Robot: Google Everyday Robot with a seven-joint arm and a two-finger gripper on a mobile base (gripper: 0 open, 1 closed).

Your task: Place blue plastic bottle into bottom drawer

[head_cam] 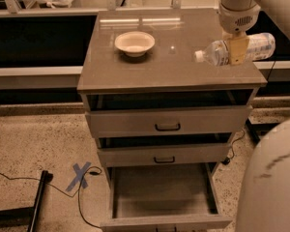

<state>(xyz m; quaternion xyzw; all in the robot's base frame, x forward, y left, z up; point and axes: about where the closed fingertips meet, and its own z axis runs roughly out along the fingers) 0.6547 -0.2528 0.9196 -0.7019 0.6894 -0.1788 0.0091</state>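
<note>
Where the arm comes down at upper right, tool [237, 52]: clamped on the blue plastic bottle, one yellowish finger [237, 49] across the near side of its middle.
Blue plastic bottle [213, 52]: on its side in the tool, white cap pointing left and a little lower than the base; over the right front part of the worktop, base end reaching past the right edge. Not in any drawer.
Worktop [174, 71]: grey cabinet top, glossy towards the back.
Bowl [134, 42]: shallow, cream, upright on the worktop towards back left, well apart from bottle and tool; its pale inside and outer wall show.
Top drawer [166, 121]: slightly out, dark gap above its front.
Middle drawer [163, 154]: slightly out, dark handle.
Bottom drawer [166, 222]: pulled far out, well below the bottle; its bare grey floor in view.
Floor: speckled; blue tape cross [79, 176] left of the cabinet, a thin cable [19, 180] just beside it.
</note>
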